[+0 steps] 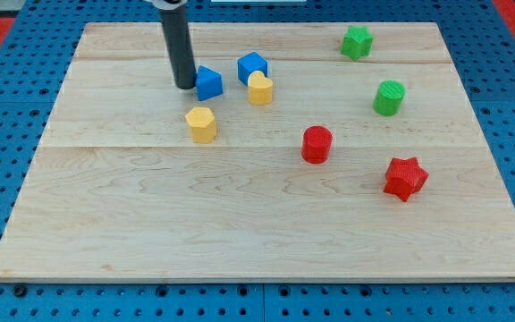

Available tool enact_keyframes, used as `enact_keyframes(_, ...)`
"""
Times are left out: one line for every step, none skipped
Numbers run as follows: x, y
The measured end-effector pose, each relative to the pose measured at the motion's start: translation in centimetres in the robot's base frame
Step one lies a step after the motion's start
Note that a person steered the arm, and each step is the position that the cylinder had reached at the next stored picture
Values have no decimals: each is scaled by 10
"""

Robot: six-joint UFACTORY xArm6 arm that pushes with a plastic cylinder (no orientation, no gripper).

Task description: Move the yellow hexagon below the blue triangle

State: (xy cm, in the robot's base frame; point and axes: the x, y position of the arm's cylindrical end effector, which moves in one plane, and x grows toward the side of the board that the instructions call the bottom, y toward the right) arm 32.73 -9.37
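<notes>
There are no fingers to spread or pinch here: the arm ends in a plain dark rod, and my tip [185, 86] rests on the wooden board [257, 241] just beside the blue triangle [208, 83], on its left in the view, close enough that I cannot tell whether they touch. The yellow hexagon [201, 124] sits just below the triangle, a small gap between them, which looks like the spot the task asks for. A blue cube [252, 67] and a yellow heart [260, 88] crowd the triangle's right side. Well apart on the view's right lie a green star [357, 42], a green cylinder [389, 97], a red cylinder [316, 144] and a red star [405, 177].
</notes>
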Motion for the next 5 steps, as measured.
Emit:
enact_keyframes(0, 17)
enact_keyframes(27, -22)
enact_keyframes(61, -84)
enact_keyframes(75, -85)
enact_keyframes(100, -24)
